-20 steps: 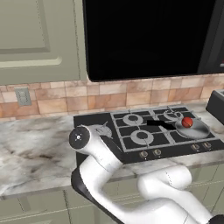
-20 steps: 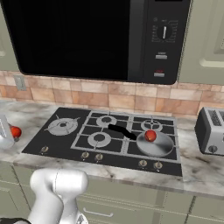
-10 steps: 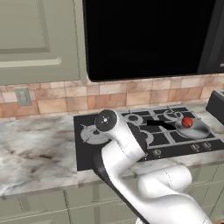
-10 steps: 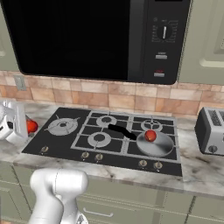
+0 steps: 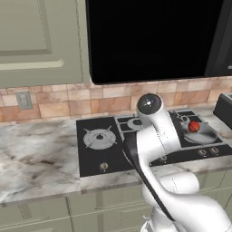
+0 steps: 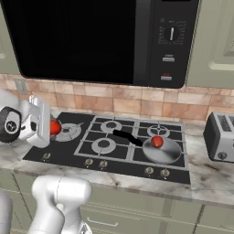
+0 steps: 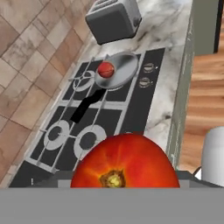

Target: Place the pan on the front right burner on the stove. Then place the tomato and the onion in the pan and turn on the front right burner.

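Tomato (image 7: 124,162) clasped in gripper (image 6: 50,128), held above stove (image 6: 68,153) at end far from pan (image 6: 161,149). Pan seated on front right burner; second red ball (image 6: 157,141) lodged inside pan.

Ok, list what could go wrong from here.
1. The gripper carries the tomato high over the stove; a slip could send it rolling off.
2. The pan already holds a red ball, so the drop could knock it.
3. The pan's handle may catch the arm.
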Tool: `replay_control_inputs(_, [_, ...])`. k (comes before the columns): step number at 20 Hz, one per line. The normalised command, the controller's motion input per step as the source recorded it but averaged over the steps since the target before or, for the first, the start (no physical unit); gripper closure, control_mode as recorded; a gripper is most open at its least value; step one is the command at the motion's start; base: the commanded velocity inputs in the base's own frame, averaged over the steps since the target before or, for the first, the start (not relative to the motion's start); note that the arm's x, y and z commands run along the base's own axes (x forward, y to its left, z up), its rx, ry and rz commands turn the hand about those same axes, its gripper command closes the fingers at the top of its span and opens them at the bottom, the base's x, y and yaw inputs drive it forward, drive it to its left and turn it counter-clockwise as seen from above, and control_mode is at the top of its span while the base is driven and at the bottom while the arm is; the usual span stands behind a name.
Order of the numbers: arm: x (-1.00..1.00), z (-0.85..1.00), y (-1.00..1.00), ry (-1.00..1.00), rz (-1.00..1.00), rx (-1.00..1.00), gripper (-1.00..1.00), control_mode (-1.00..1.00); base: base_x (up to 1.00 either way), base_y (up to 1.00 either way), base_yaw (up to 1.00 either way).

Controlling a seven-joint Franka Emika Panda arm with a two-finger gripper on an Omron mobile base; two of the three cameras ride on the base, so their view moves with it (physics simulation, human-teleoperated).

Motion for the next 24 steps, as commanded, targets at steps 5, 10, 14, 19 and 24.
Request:
replay_control_inputs(5, [0.0, 0.42, -0.86, 0.0, -0.12, 0.15, 1.0, -1.0, 0.0, 0.0, 0.0])
replay_control_inputs(10, [0.0, 0.39, -0.84, 0.0, -0.11, 0.16, 1.0, -1.0, 0.0, 0.0, 0.0])
replay_control_inputs(14, [0.0, 0.33, -0.83, 0.0, -0.08, 0.17, 1.0, -1.0, 0.0, 0.0, 0.0])
replay_control_inputs(19, [0.01, 0.18, -0.77, 0.0, -0.04, 0.18, 1.0, -1.0, 0.0, 0.0, 0.0])
replay_control_inputs(24, [0.18, 0.02, -0.53, 0.0, 0.0, 0.15, 1.0, -1.0, 0.0, 0.0, 0.0])
